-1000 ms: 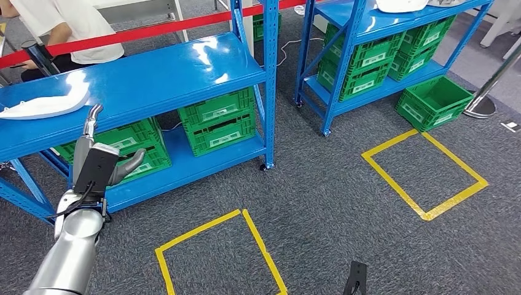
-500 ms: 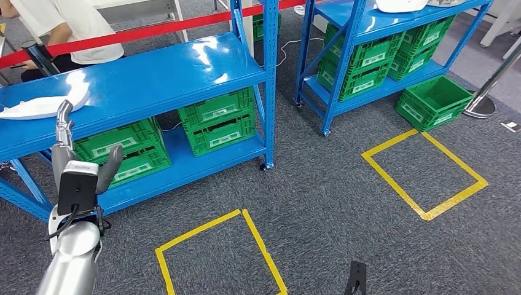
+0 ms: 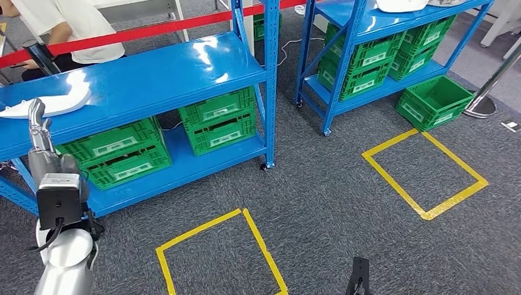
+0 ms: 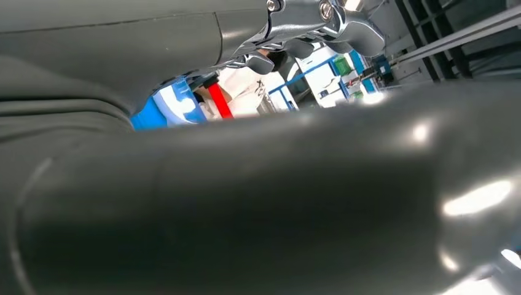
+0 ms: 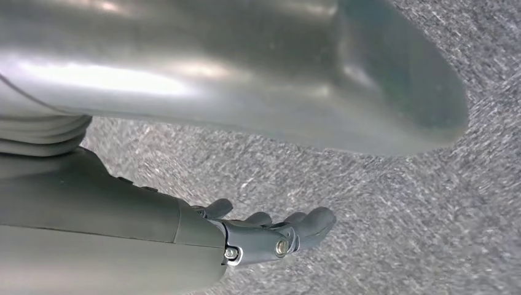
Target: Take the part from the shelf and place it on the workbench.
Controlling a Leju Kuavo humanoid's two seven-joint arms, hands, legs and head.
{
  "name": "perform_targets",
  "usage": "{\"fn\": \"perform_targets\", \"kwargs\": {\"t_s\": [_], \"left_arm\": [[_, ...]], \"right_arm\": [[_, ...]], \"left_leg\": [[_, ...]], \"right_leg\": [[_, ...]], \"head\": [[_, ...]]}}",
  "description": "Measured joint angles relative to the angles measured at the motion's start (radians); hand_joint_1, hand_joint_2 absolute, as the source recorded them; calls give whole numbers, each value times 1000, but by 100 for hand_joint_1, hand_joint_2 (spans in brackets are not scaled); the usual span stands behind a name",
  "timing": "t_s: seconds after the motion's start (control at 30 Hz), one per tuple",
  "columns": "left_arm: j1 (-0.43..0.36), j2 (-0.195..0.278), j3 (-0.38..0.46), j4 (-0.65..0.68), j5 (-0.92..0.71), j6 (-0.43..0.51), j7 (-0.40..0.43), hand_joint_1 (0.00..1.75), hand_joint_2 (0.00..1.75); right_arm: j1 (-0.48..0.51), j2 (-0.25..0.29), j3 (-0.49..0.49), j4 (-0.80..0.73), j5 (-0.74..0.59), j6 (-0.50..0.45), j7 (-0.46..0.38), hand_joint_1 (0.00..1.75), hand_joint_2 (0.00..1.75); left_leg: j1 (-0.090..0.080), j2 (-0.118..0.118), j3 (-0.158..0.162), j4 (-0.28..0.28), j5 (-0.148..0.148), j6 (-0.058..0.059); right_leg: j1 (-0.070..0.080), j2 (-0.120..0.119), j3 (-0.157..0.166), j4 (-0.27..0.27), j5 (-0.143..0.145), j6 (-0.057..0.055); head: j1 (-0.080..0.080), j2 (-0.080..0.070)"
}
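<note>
My left hand is raised in front of the near blue shelf, fingers pointing up and spread, with nothing held in them. The topmost fingertip shows well above the front edge of the shelf's top board, in front of the white part in the head view. That part lies flat on the top board at its left end, a long pale moulded piece with its broader end toward the middle of the shelf. From the head view my fingertip seems to overlap the part's near edge, but I cannot tell whether it touches it.

In the left wrist view my own thumb covers most of the frame, and the part is not clear there.

My right hand hangs low over the grey carpet, its fingers gently curled and apart, holding nothing.

Green crates sit on the lower board under the part's shelf. A person in a white top sits behind the shelf, beyond a red barrier tape.
</note>
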Motion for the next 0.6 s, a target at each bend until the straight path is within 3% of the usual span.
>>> {"fn": "perform_targets", "kwargs": {"t_s": [0.07, 0.1, 0.17, 0.2, 0.23, 0.27, 0.33, 0.37, 0.43, 0.5, 0.53, 0.6], "left_arm": [[4, 2, 0, -13, -1, 1, -1, 0, 0], [6, 3, 0, -16, -1, 2, -1, 0, 0], [14, 5, 1, -17, -2, 4, -2, 0, 0], [19, 6, 1, -17, -1, 5, -2, 0, 0], [25, 7, 1, -18, 0, 5, -1, 0, 0], [28, 8, 1, -18, 1, 5, 0, 0, 0], [30, 10, 1, -20, 2, 5, 2, 0, 0], [29, 10, 1, -22, 2, 5, 4, 0, 0], [29, 10, 1, -26, 4, 5, 8, 0, 0], [28, 10, 1, -29, 5, 4, 12, 0, 0], [28, 10, 1, -30, 5, 4, 13, 0, 0], [27, 10, 1, -33, 5, 4, 14, 0, 0]], "right_arm": [[-1, 0, 0, 0, -7, 0, 11, 0, 0], [-2, 1, 0, 0, -7, -1, 19, 0, 0], [-2, 2, 0, 0, -6, -2, 38, 0, 0], [-2, 3, 0, 0, -6, -3, 46, 0, 0], [-1, 3, 0, 0, -6, -4, 52, 0, 0], [0, 4, 0, 0, -6, -5, 57, 0, 0], [1, 5, 0, 0, -7, -7, 62, 0, 0], [1, 10, 0, 2, -8, -8, 64, 0, 0], [-2, 17, -1, 6, -9, -10, 64, 0, 0], [-5, 21, -1, 8, -9, -10, 63, 0, 0], [-4, 21, -1, 8, -9, -9, 62, 0, 0], [-4, 22, -1, 8, -7, -7, 59, 0, 0]], "left_leg": [[8, 3, 13, -28, 19, 11], [13, 5, 19, -38, 26, 14], [14, 7, 18, -41, 28, 16], [15, 7, 18, -41, 26, 14], [17, 7, 21, -40, 23, 11], [21, 6, 24, -37, 18, 6], [30, 4, 31, -26, -1, -10], [31, 4, 29, -15, -14, -20], [29, 3, 22, -3, -32, -37], [28, 3, 24, -3, -40, -44], [28, 3, 25, 2, -46, -47], [30, 4, -8, 71, -77, -53]], "right_leg": [[3, 0, -13, 19, -9, 6], [4, 0, -35, 58, -26, 8], [0, 1, -108, 183, -68, 14], [-3, 0, -143, 236, -77, 18], [-7, 0, -163, 258, -67, 23], [-10, 0, -164, 240, -38, 28], [-18, -3, -121, 124, 37, 41], [-20, -3, -96, 68, 54, 42], [-17, -2, -77, 30, 40, 25], [-15, -1, -78, 36, 25, -2], [-15, -1, -76, 37, 20, -10], [-16, 0, -69, 36, 13, -21]], "head": [[1, 0], [2, 0], [3, 0], [3, 0], [3, 0], [3, 0], [3, 0], [6, 0], [8, 0], [7, 0], [5, 0], [2, 0]]}}
